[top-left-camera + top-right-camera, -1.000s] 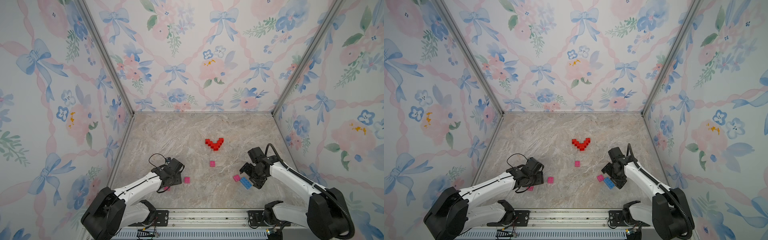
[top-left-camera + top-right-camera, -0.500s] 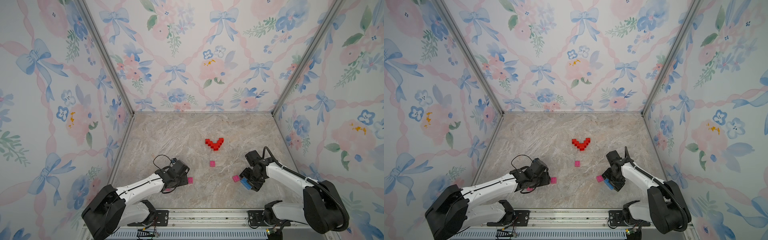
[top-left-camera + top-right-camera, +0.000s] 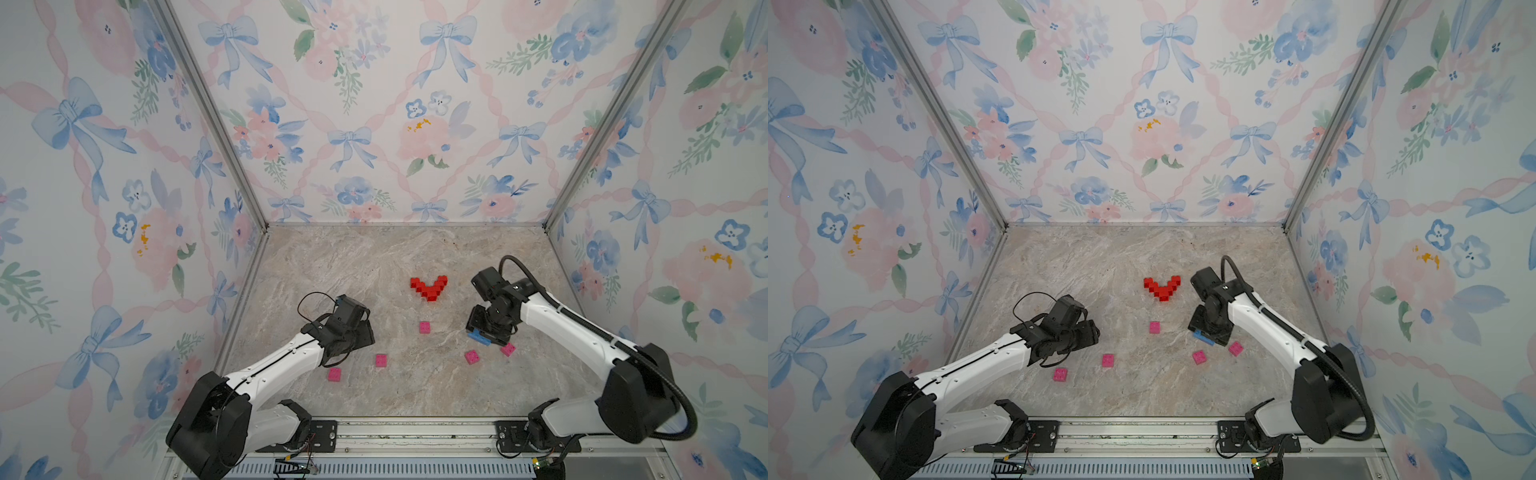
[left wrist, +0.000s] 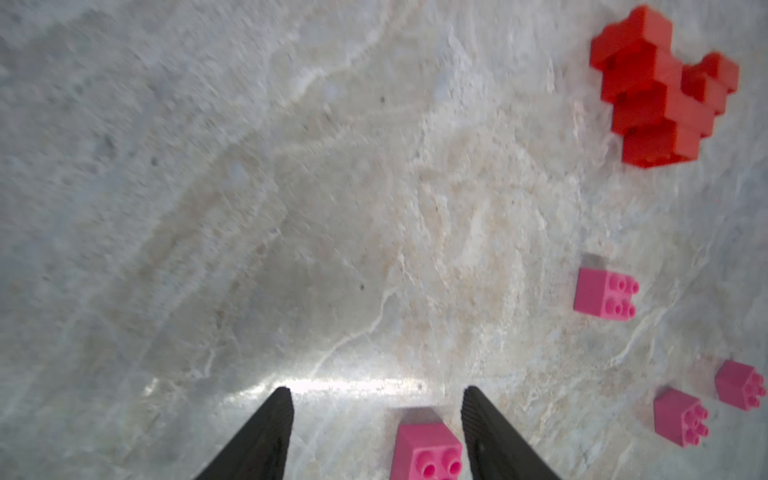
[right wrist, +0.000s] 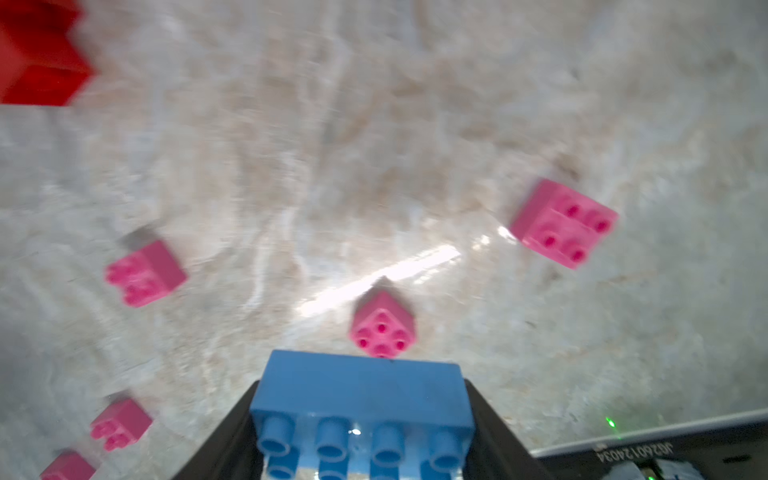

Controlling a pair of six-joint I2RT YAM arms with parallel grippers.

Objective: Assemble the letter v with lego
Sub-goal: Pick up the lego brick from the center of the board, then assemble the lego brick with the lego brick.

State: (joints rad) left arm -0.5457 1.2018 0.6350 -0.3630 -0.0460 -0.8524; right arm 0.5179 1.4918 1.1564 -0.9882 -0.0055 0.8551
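The right wrist view's edge crops the blurred red lego (image 5: 37,54) and the blue brick (image 5: 361,399).

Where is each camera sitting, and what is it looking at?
Top views: high above the robot's base, looking down at the table, the red V, the left arm and the right arm.
Left wrist: on the left arm, looking past its open left claw at pink bricks.
Right wrist: on the right arm, looking past the right claw holding the blue brick.
Shared: both wrist views show the red V and pink bricks.
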